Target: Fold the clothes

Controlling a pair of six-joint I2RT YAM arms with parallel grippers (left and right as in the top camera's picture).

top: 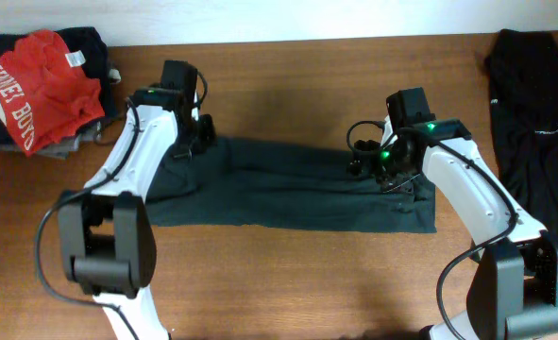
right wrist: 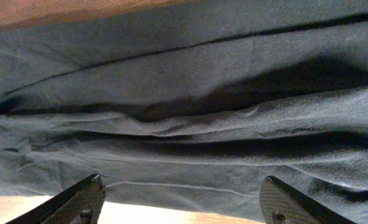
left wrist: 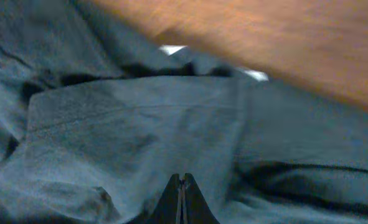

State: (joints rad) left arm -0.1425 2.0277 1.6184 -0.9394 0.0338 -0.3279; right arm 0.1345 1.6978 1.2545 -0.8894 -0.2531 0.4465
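Betting the left side goes wrong: the left gripper [left wrist: 182,185] is squeezed together just above the shirt [top: 288,194], seemingly gripping nothing, so it may lift empty. Meanwhile the right gripper [right wrist: 182,182] is spread wide over the shirt's other end and could bunch extra layers.

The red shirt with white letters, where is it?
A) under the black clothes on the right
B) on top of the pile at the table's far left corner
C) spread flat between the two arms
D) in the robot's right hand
B: the red shirt lies on top of the pile of dark clothes at the far left corner.
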